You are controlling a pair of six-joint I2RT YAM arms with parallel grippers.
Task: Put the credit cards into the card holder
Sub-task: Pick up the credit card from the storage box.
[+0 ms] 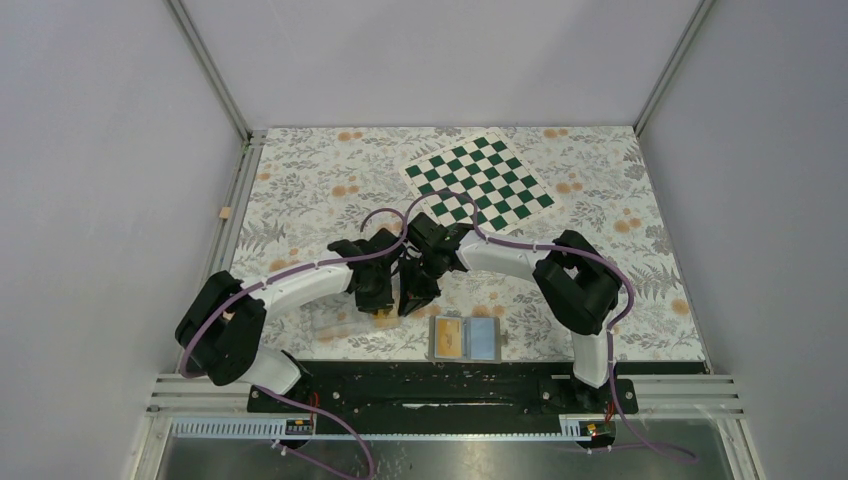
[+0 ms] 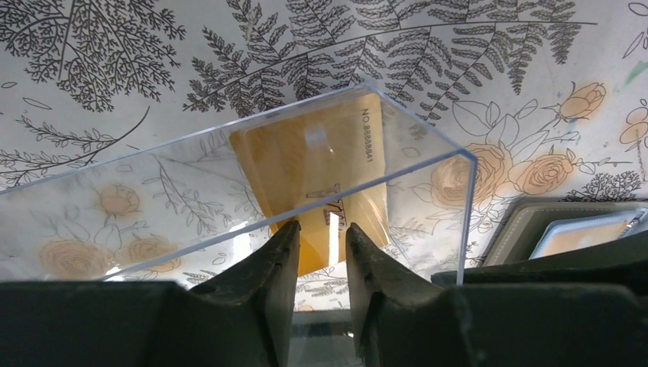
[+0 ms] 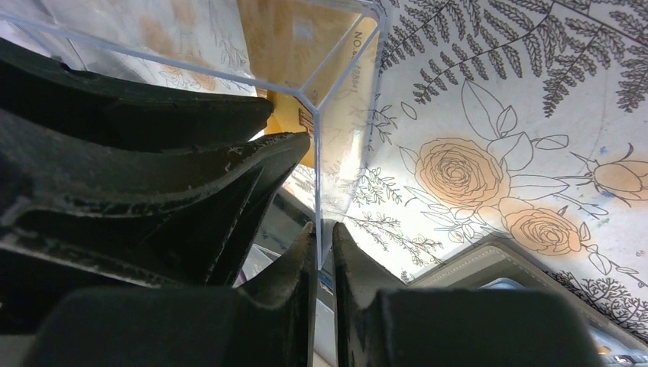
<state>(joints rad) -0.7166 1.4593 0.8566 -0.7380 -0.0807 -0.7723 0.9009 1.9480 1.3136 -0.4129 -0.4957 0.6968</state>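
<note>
Mid-task: one card seems housed, both claws at the tray
Left claw at the tray, jaws parted a little, nothing pinched that I can see. The cards lie inside the tray, tilted, straight ahead of the gap. Right claw clenched on the tray's clear wall, steadying it by the look. Holder lies open near the tray, on the side of the near table edge. An orange card shows in one pocket, so at least one seems done. Count in the tray unclear; overlapping edges suggest more than one. Left to do, as I judge: grip a card, lift it clear of the tray wall, slide it into a free pocket, repeat till the tray holds none
</note>
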